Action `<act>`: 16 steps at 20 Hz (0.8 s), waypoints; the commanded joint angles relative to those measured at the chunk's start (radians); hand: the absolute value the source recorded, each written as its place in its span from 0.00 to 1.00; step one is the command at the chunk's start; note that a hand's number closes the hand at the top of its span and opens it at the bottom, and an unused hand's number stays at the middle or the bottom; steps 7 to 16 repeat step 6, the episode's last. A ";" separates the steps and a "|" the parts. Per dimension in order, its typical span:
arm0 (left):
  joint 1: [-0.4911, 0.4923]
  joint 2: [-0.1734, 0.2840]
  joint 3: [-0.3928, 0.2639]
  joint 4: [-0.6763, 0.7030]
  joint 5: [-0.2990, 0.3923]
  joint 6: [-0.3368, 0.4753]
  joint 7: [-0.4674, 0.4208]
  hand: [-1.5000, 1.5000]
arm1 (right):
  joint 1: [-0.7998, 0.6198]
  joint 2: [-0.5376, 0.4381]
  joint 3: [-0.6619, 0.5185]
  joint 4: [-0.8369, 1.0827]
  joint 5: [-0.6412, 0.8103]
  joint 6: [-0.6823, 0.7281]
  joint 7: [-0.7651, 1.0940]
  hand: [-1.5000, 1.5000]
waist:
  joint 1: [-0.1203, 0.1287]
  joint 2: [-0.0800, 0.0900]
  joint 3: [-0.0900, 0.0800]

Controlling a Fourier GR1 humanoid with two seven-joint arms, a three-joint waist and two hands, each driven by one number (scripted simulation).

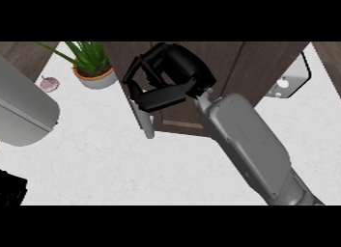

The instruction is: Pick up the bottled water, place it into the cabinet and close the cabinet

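No bottled water shows in the head view. The dark wooden cabinet [258, 62] fills the top middle. Its door panel [174, 118] lies under my right hand, with a grey bar handle [146, 120] along its left edge. My right hand [165, 77] hangs over that door near the handle end, the forearm coming in from the lower right. Its fingers are bowed and relaxed, a wide gap to the thumb, with nothing between them. My left hand [5, 187] is a dark shape at the lower left edge.
A potted green plant [94, 72] stands at the back left beside the cabinet. A small purple bulb [49, 84] lies left of it. A large grey rounded appliance [16, 111] takes up the left side. A metal bracket [291, 79] sits at the cabinet's right.
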 commanded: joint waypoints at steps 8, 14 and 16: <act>-0.023 -0.014 -0.015 -0.016 -0.018 0.016 0.013 1.00 | -0.059 -0.123 -0.139 0.207 0.012 -0.003 -0.044 1.00 | -0.014 0.052 0.011; -0.023 -0.014 -0.015 -0.016 -0.018 0.016 0.013 1.00 | -0.059 -0.123 -0.139 0.207 0.012 -0.003 -0.044 1.00 | -0.014 0.052 0.011; -0.023 -0.014 -0.015 -0.016 -0.018 0.016 0.013 1.00 | -0.059 -0.123 -0.139 0.207 0.012 -0.003 -0.044 1.00 | -0.014 0.052 0.011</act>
